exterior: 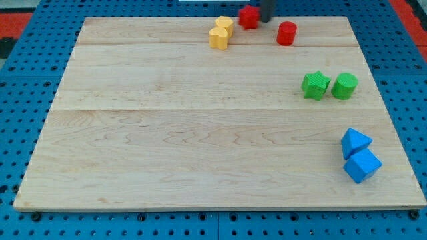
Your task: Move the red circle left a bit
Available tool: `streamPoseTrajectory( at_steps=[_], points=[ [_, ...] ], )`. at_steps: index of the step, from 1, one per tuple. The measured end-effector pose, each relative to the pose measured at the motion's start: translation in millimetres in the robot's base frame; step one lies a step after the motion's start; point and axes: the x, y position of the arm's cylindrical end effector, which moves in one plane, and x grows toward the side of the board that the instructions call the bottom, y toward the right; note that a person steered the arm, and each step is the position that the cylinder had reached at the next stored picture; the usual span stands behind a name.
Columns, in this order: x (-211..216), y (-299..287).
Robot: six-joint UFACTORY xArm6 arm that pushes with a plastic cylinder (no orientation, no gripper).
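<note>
The red circle (pixel 286 33), a short red cylinder, stands near the view's top edge of the wooden board (pixel 200 133), right of centre. My tip (pixel 265 19) shows as a dark rod at the view's top, just left and above the red circle, apart from it. The tip is right beside a second red block (pixel 249 16) of unclear shape, which lies to its left.
Two yellow blocks (pixel 221 33) sit together left of the red ones. A green star (pixel 315 85) and a green cylinder (pixel 345 86) lie at the view's right. Two blue blocks (pixel 359 155) lie at the lower right. A blue pegboard (pixel 27 80) surrounds the board.
</note>
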Motion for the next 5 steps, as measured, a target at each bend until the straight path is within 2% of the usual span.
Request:
streamPoseTrajectory(
  at_steps=[1,2,3,4,5],
  points=[
    [63,-53],
    [89,-69],
    [95,-29],
    [117,50],
    [85,132]
  ],
)
